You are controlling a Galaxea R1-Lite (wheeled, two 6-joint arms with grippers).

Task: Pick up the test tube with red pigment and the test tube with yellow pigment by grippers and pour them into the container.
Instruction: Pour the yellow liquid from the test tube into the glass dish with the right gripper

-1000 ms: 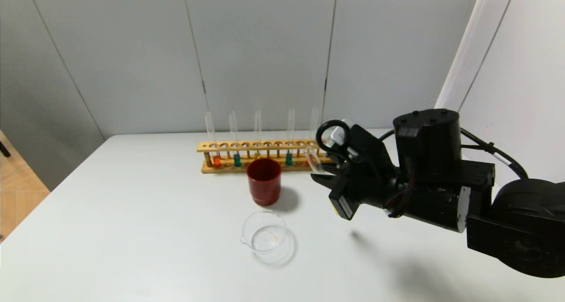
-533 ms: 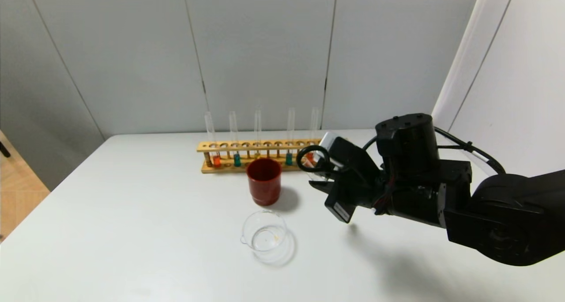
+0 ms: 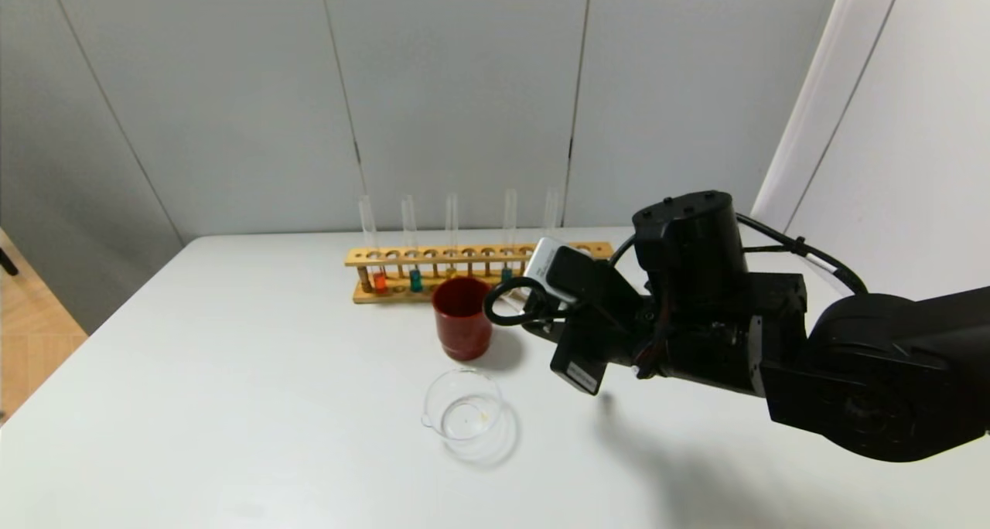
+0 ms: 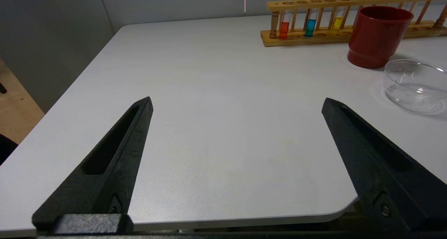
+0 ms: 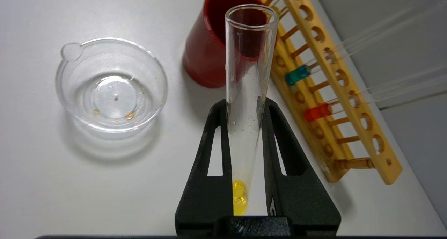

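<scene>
My right gripper [image 5: 245, 106] is shut on the test tube with yellow pigment [image 5: 244, 92]; a small pool of yellow liquid [image 5: 239, 197] sits at its round bottom. In the head view this gripper [image 3: 541, 320] hovers just right of the red cup [image 3: 462, 316], behind and right of the clear glass container [image 3: 464, 413]. The container [image 5: 111, 85] holds only a few orange droplets. The test tube with red pigment [image 5: 317, 112] stands in the wooden rack [image 5: 335, 92]. My left gripper [image 4: 237, 104] is open and empty over the table's near left corner.
The rack [image 3: 464, 270] stands along the back of the white table [image 3: 232, 397] with several tubes: bright orange [image 4: 284, 28], teal [image 4: 309, 26] and another yellow one [image 4: 337, 22]. The red cup [image 4: 377, 36] stands between rack and container [image 4: 413, 85].
My right arm has moved left and forward from the rack's right end to beside the red cup, carrying the yellow tube. The container and cup have not moved.
</scene>
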